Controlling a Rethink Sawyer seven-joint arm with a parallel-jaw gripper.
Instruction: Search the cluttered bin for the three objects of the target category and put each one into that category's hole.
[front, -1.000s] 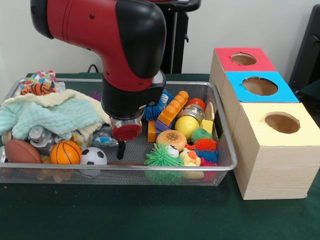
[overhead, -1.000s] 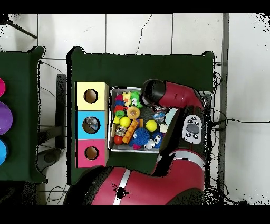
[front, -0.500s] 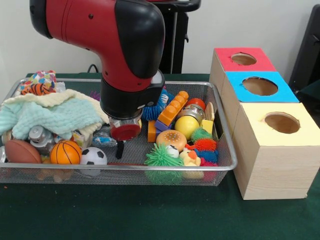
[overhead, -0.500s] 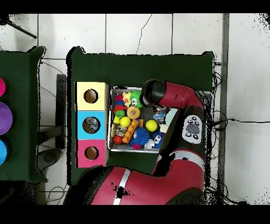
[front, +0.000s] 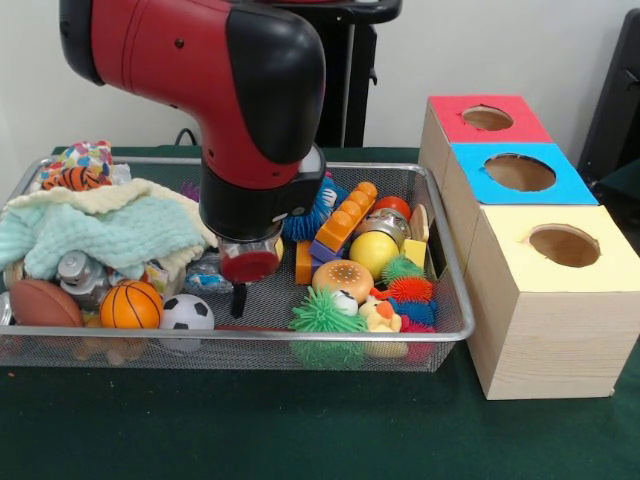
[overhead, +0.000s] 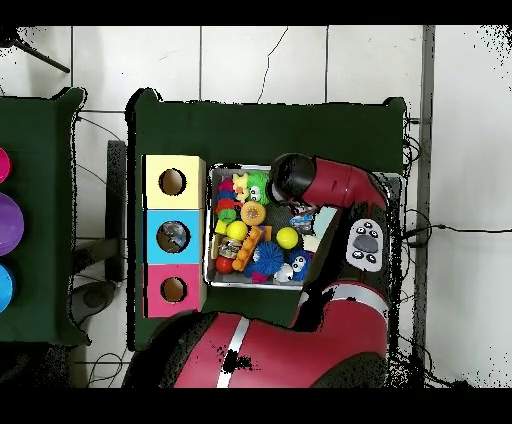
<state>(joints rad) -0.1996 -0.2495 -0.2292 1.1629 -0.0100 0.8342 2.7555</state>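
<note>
The wire mesh bin (front: 250, 335) lies on the green table, full of toys; it also shows in the overhead view (overhead: 212, 282). A crinkled clear plastic item (front: 205, 272) lies near the bin's middle, just left of my gripper (front: 238, 298). Another glossy clear item (front: 72, 272) sits at the left under the cloth's edge. My gripper hangs low inside the bin, its tip close to the mesh floor between the soccer ball (front: 187, 312) and a green spiky ball (front: 322, 312). In the overhead view the arm's wrist (overhead: 290, 178) hides the gripper.
Three boxes with holes stand right of the bin: red (front: 487, 118), blue (front: 520, 172), yellow (front: 565, 245). Something glints inside the blue box's hole (overhead: 172, 236). A mint and cream cloth (front: 110, 228), a basketball (front: 131, 305), a football (front: 42, 302) and toy blocks (front: 345, 225) crowd the bin.
The arm's wrist and gripper have drifted slightly to the picture's left in the front view. The things in the bin have not moved.
</note>
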